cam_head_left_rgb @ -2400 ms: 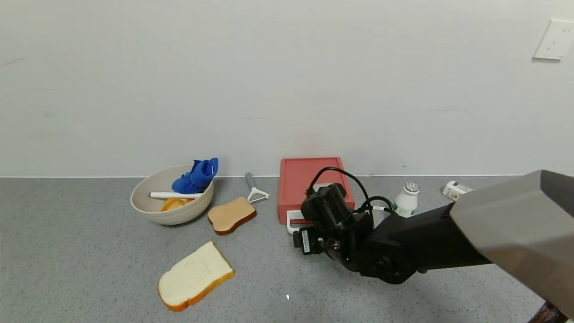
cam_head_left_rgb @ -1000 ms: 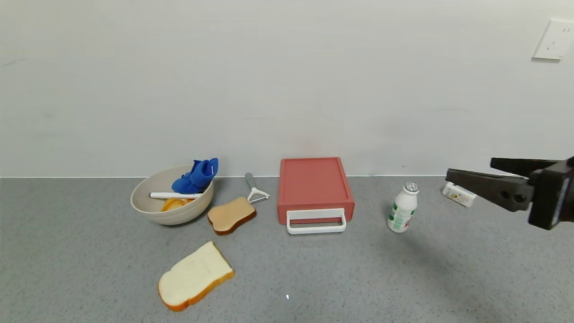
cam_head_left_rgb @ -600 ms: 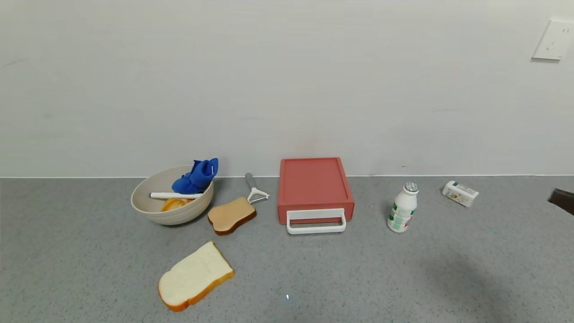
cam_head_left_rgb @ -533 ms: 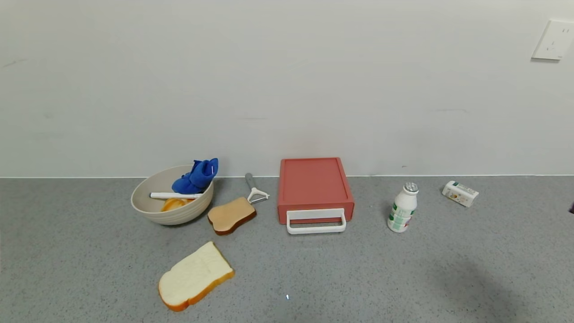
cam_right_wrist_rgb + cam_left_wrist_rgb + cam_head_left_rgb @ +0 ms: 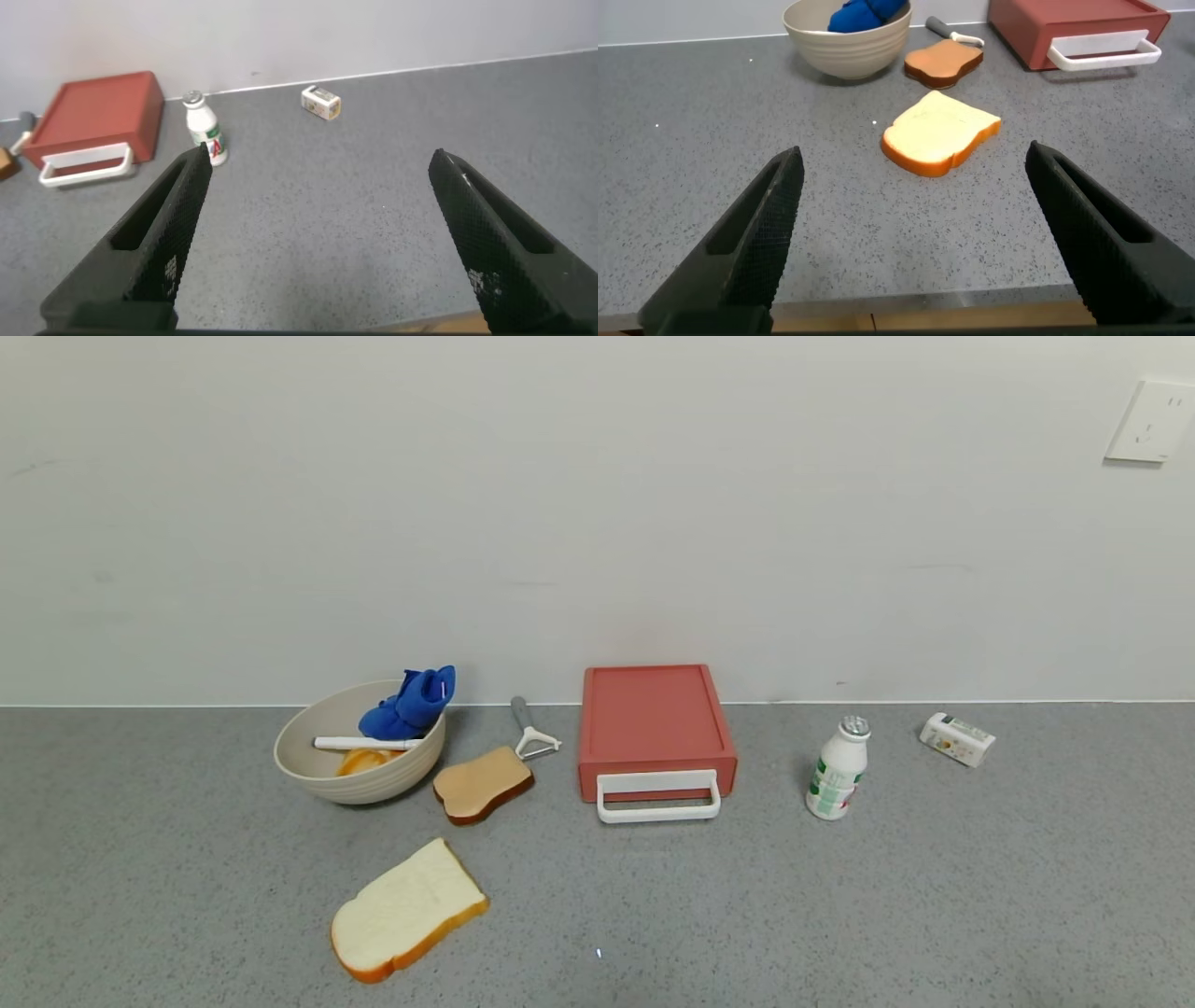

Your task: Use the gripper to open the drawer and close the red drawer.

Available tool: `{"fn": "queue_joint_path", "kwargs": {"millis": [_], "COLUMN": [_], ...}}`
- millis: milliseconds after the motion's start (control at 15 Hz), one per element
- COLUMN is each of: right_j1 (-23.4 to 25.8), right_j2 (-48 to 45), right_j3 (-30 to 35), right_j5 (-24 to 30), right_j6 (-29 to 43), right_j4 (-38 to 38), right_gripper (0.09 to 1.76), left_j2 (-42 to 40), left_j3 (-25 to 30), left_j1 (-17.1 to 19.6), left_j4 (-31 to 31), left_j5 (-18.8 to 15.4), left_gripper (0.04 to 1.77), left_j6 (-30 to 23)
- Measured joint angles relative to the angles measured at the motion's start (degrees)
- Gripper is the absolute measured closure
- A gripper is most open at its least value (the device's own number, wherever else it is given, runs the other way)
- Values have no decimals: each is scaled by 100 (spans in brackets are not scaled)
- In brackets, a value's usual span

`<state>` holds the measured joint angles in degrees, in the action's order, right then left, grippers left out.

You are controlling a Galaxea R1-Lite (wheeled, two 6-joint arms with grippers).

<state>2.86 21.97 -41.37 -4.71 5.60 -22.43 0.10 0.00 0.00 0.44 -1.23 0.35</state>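
Note:
The salmon-red drawer (image 5: 653, 723) sits against the back wall, shut, with its white loop handle (image 5: 658, 798) at the front. It also shows in the left wrist view (image 5: 1074, 28) and the right wrist view (image 5: 98, 117). No arm shows in the head view. My left gripper (image 5: 915, 177) is open and empty over the counter's front edge, far from the drawer. My right gripper (image 5: 318, 182) is open and empty, pulled back over the counter's near right part.
A beige bowl (image 5: 359, 756) with a blue cloth stands left of the drawer. A brown toast slice (image 5: 481, 784), a peeler (image 5: 530, 728) and a white bread slice (image 5: 406, 910) lie nearby. A small white bottle (image 5: 836, 779) and a small carton (image 5: 957, 739) are right of the drawer.
My right arm, earlier at the drawer's handle, has drawn back to the right and left the head view. The drawer stays shut and in place.

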Motion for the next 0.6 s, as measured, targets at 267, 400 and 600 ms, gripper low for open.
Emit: {"fn": "queue_joint_path", "kwargs": {"millis": [267, 400, 600], "right_j1": [-286, -319, -327], "right_j2": [-1031, -1480, -1894], "right_j3": [360, 780, 1680], "right_j5": [394, 475, 497], "right_j6": [2, -4, -179], "right_j4": [-127, -11, 788], "right_gripper": [14, 14, 14], "left_j2": [0, 0, 0], "left_j3": [0, 0, 0], "left_j1": [0, 0, 0], "left_j4": [0, 0, 0], "left_j5": [0, 0, 0], "left_gripper": [9, 9, 9], "left_j6": [0, 0, 0]}}
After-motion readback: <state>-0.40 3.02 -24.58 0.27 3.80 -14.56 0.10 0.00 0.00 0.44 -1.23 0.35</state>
